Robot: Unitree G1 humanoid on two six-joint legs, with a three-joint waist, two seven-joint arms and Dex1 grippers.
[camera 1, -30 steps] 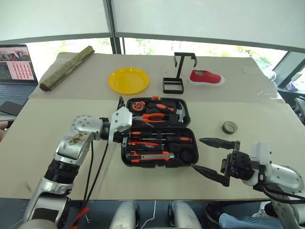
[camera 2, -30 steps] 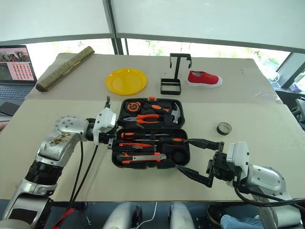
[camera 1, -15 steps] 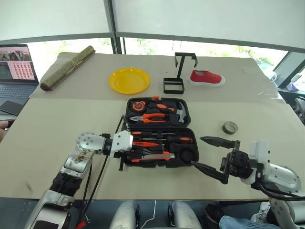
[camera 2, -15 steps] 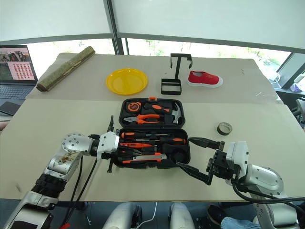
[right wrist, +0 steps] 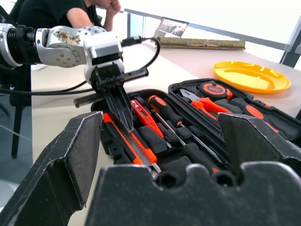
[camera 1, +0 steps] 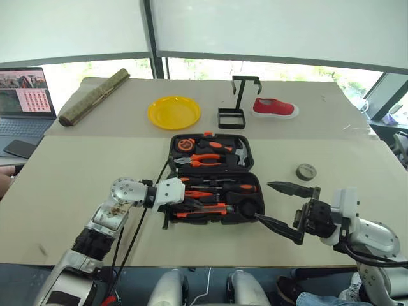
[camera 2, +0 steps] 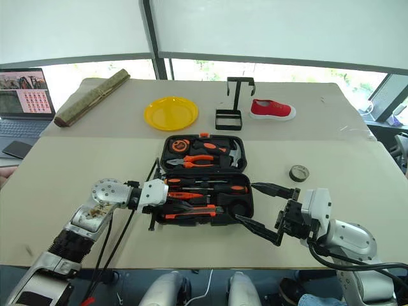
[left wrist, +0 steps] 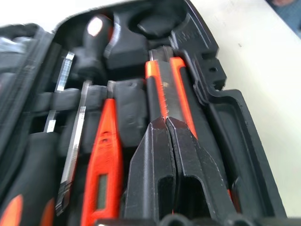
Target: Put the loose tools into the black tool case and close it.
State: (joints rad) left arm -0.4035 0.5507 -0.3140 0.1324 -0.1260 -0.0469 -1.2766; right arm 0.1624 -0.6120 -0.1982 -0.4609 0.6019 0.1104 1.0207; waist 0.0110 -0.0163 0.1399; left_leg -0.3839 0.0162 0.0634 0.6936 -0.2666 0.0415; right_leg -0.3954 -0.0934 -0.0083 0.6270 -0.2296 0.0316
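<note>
One black tool case [camera 1: 213,177] lies open mid-tabletop, two screwdrivers, one utility knife [left wrist: 165,89] slotted inside (one grey tape roll [camera 1: 306,171] just right). Left tool [left wrist: 165,123] pressed together over the knife; right tool [camera 1: 279,204] spread beside the case.

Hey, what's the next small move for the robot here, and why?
Probably reach the open right claw toward the grey tape roll. It lies loose on the table, right of the open tool case, whose round slot looks empty. The shut left claw presses the utility knife into its slot.
</note>
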